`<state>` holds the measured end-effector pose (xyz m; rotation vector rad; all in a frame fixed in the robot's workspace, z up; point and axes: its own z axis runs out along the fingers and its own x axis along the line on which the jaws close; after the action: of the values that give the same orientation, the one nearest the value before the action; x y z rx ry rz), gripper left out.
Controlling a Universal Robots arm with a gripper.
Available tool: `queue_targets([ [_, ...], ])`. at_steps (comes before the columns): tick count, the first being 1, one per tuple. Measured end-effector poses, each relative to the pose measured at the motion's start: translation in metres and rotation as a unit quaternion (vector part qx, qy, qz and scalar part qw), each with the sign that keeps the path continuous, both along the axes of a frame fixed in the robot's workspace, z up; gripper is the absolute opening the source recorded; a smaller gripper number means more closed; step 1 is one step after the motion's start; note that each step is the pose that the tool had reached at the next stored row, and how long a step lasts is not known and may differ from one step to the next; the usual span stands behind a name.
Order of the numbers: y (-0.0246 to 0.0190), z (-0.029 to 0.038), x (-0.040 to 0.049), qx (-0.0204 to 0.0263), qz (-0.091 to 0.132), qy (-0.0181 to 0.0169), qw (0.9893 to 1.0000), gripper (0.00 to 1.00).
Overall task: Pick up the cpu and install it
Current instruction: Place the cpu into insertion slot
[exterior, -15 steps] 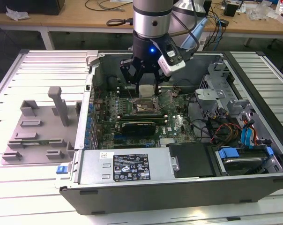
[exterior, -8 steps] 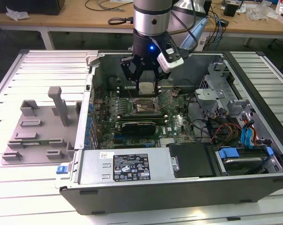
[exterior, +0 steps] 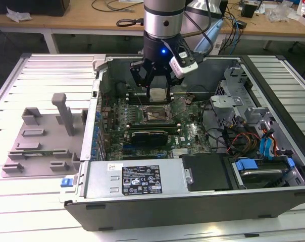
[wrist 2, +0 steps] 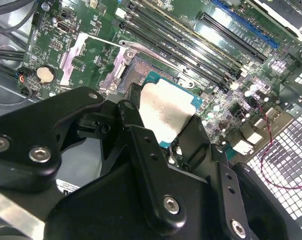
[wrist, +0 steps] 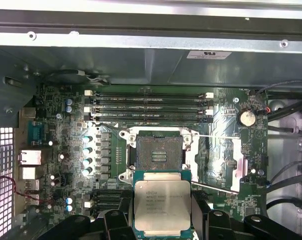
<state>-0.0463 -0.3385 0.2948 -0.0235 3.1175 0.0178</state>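
The cpu point(wrist: 161, 205), a small square chip with a pale silver top and green edge, hangs between the black fingers of my gripper point(wrist: 161, 212), which is shut on it. In the exterior view the gripper point(exterior: 157, 95) holds the cpu point(exterior: 157, 94) inside the open computer case, just above the motherboard. The dark square socket point(wrist: 159, 151) with its metal rim lies open on the green board, a short way beyond the chip. In the second wrist view the cpu point(wrist 2: 165, 111) covers part of the socket point(wrist 2: 141, 75), with black fingers point(wrist 2: 200, 135) at its sides.
Memory slots point(wrist: 148, 107) run beside the socket. A thin metal lever point(wrist: 218, 136) sticks out from the socket frame. Case walls point(exterior: 99, 96) surround the board, with a drive cage point(exterior: 238, 96) and cables point(exterior: 243, 138) on the exterior view's right. A grey plastic tray point(exterior: 41, 136) lies outside on the left.
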Motion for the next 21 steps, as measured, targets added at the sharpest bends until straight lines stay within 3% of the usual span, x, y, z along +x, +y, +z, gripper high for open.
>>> queue_targets([
  [5,0.0001,0.0,0.0,0.0,0.0,0.0,1.0,0.55],
  [8,0.0001,-0.0002,0.0,0.0001,-0.029,0.0,0.9996,0.55],
  [10,0.0001,-0.0003,0.0,0.0001,-0.066,0.0,0.9978,0.55],
  [12,0.0001,-0.0004,0.0,0.0,-0.085,0.0,0.9964,0.55],
  [13,0.0001,-0.0004,0.0,0.0001,-0.099,0.0,0.9951,0.55],
  [15,0.0001,-0.0006,0.0,0.0,-0.145,0.0,0.9894,0.55],
  [17,0.0001,-0.0008,0.0,0.0,-0.173,0.0,0.9849,0.55],
  [18,0.0001,-0.0009,0.0,0.0001,-0.195,0.0,0.9809,0.55],
  [19,0.0001,-0.0009,0.0,0.0001,-0.206,0.0,0.9786,0.55],
  [20,0.0001,-0.0009,0.0,0.0001,-0.213,0.0,0.9771,0.55],
  [21,0.0001,-0.001,0.0,0.0,-0.23,0.0,0.9732,0.55],
])
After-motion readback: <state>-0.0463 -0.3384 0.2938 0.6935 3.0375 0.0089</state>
